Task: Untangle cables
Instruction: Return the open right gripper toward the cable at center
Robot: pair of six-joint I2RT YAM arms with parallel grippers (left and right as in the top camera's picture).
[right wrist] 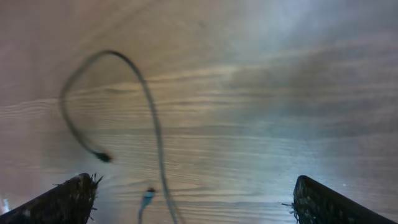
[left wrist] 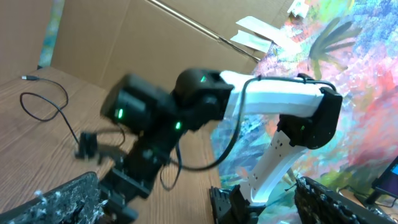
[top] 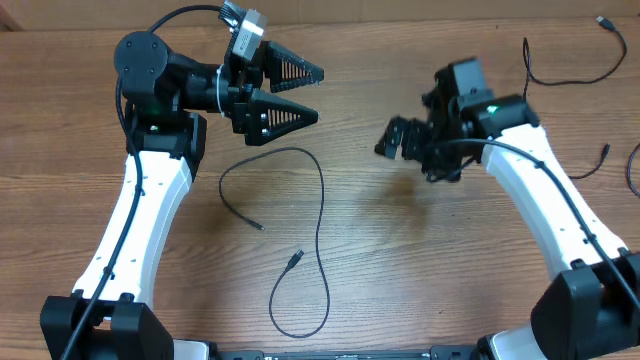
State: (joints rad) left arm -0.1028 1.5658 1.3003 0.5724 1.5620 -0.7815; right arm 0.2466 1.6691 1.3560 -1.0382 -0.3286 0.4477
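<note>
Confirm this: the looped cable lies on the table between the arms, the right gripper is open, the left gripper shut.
No: the left gripper is open, not shut; the overhead view shows its fingers spread apart. The looped cable does lie on the table between the arms, and the right gripper is open.

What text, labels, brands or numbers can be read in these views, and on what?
None readable.
White paper strips by the cardboard, left wrist view: no legible print.
Silver camera block, overhead view: too small to tell.
Table and cable: no marks seen.
</note>
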